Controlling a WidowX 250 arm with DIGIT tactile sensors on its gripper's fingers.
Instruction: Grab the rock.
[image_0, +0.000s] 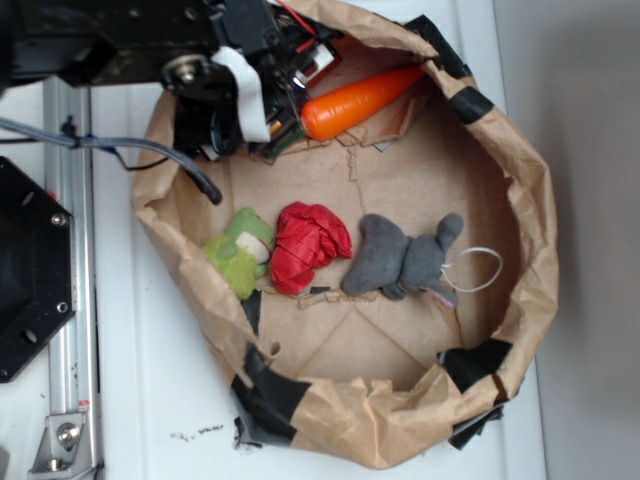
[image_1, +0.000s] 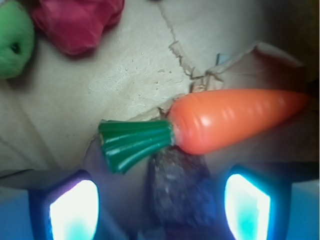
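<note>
Exterior view hides your gripper (image_0: 262, 128) beside the carrot (image_0: 362, 101); no rock shows there. Wrist view puts the rock (image_1: 181, 190) between wide-spread fingers (image_1: 74, 210), touching the carrot's underside. You're lined up; next, lower and close without catching the carrot.

No readable text, label, brand or number shows anywhere (either view, bag and toys included).

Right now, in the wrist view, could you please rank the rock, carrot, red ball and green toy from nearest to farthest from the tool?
1. Rock: between the tool's fingers.
2. Carrot: just beyond the rock.
3. Red ball: upper left.
4. Green toy: far left edge; close to call with the ball.
</note>
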